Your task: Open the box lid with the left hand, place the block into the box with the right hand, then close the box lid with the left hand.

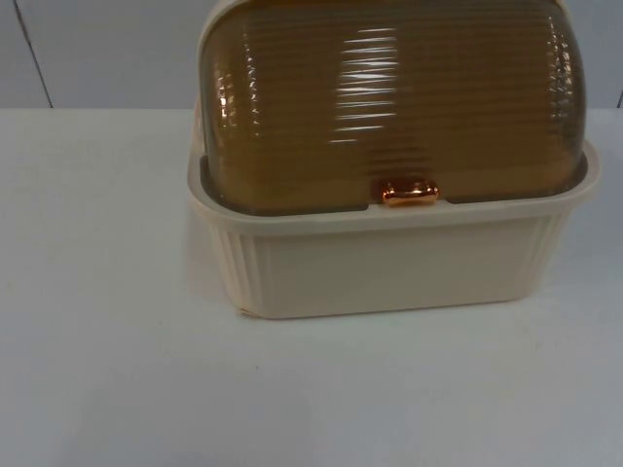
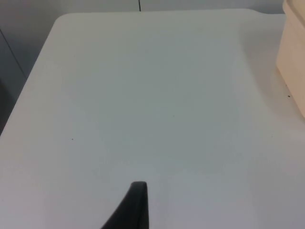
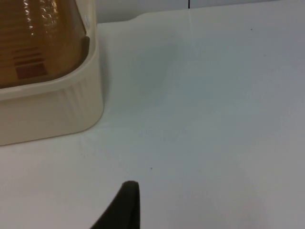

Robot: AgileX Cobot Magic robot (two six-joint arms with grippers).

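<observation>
Standing on the white worktop [image 1: 97, 341], the cream ribbed plastic box [image 1: 389, 268] has its amber ribbed domed lid [image 1: 389, 107] closed; both end effectors hover above the worktop beside it, left end effector [image 2: 136, 205] and right end effector [image 3: 125, 205], finger spread impossible to tell.

Of the left gripper [image 2: 136, 210], the left wrist view gives one of its fingers [image 2: 135, 206]: a matte black piece, broad at its base and narrowing to a blunt, slightly squared tip, with a smooth surface free of visible screws or markings. The right gripper [image 3: 123, 209] offers a like piece in the right wrist view, one of the fingers [image 3: 125, 202] being black to very dark brown, tapered, and rounded at the tip.
</observation>
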